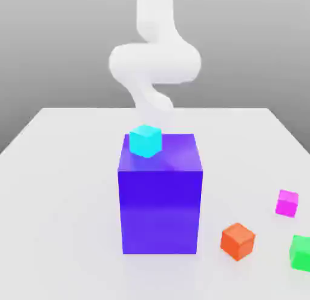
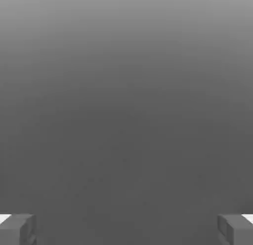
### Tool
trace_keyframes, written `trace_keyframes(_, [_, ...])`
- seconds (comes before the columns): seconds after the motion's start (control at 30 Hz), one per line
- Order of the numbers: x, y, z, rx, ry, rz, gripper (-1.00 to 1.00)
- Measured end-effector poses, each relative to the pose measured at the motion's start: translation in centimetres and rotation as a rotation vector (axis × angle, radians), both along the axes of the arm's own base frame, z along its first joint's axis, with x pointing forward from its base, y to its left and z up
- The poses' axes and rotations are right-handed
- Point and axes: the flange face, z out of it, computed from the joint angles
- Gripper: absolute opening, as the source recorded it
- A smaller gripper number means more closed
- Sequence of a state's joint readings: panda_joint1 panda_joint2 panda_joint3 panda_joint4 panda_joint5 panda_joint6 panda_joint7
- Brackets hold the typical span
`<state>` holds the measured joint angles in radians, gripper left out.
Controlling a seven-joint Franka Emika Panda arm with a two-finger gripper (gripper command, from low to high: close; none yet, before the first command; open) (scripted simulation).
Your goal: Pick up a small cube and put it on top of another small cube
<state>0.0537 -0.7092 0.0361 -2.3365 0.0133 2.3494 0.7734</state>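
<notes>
The small magenta-pink cube [image 1: 287,203] rests on the white table [image 1: 60,190] at the exterior view's right, apart from everything else. A small cyan cube [image 1: 145,140] sits on the top face of a big blue-purple block [image 1: 160,199], near its back left corner. My white arm [image 1: 154,63] curls down behind that block, well away from the magenta cube. In the hand view my gripper [image 2: 126,230] is open, its two grey fingertips [image 2: 18,229] stand far apart, and only plain grey background lies between them.
An orange cube [image 1: 237,241] lies on the table just right of the big block's front corner. A green cube [image 1: 301,251] sits at the exterior view's right edge, in front of the magenta cube.
</notes>
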Motion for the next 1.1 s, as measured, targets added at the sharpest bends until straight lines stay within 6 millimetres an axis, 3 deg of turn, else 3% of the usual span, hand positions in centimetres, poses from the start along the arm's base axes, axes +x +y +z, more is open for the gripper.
trace_keyframes(0.13, [3.3, 7.2, -8.2, -0.059, 0.122, 0.170, 0.00])
trace_keyframes(0.3, [3.5, 16.0, -18.8, -0.141, 0.262, 0.383, 0.00])
trace_keyframes(0.47, [-0.4, 23.7, -29.5, -0.234, 0.394, 0.602, 0.00])
trace_keyframes(0.57, [-4.5, 27.3, -35.7, -0.294, 0.471, 0.737, 0.00])
trace_keyframes(0.6, [-6.7, 28.9, -37.7, -0.320, 0.494, 0.801, 0.00])
trace_keyframes(0.73, [-13.5, 30.9, -45.3, -0.404, 0.595, 0.968, 0.00])
trace_keyframes(0.77, [-14.3, 31.0, -46.7, -0.414, 0.610, 0.988, 0.00])
trace_keyframes(0.93, [-15.2, 31.1, -52.4, -0.421, 0.625, 1.007, 0.00])
trace_keyframes(0.97, [-15.2, 31.0, -53.3, -0.422, 0.625, 1.007, -1.00])
trace_keyframes(1.1, [-15.2, 31.0, -53.3, -0.422, 0.624, 1.007, -1.00])
